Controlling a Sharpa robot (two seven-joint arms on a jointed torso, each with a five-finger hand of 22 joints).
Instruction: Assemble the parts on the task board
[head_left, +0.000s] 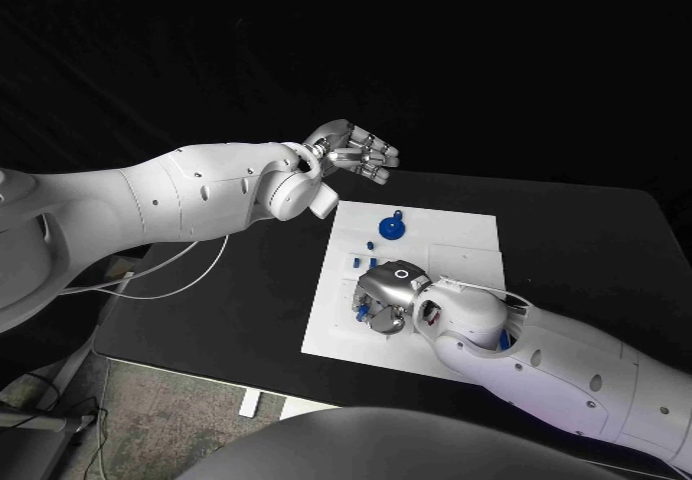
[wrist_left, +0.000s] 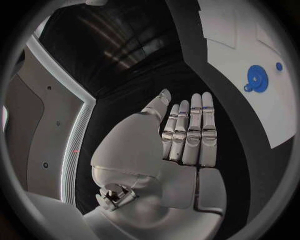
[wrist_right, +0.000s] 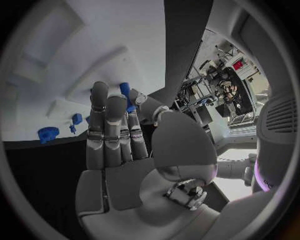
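The right hand (head_left: 387, 300) works low over the task board (head_left: 462, 235), pinching a blue part (wrist_right: 127, 95) at its fingertips for seating, while the left hand (head_left: 353, 150) waits clear beyond the board, fingers extended together, holding nothing.

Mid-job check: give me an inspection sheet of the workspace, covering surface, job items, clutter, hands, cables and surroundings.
Surface: black table; the white rectangular task board lies flat on its middle.
Job's things: a round blue gear-like part sits at the board's far end; small blue parts lie mid-board; one blue part is at the right hand's fingertips.
Clutter: nothing seen on the table.
Hands: left hand raised off the board beyond its far end, fingers straight together, holding nothing; right hand low over the board's near half, grip on the part not clear.
Cables: white cable hangs beside the left arm.
Surroundings: dark backdrop; patterned floor below the table's edge.
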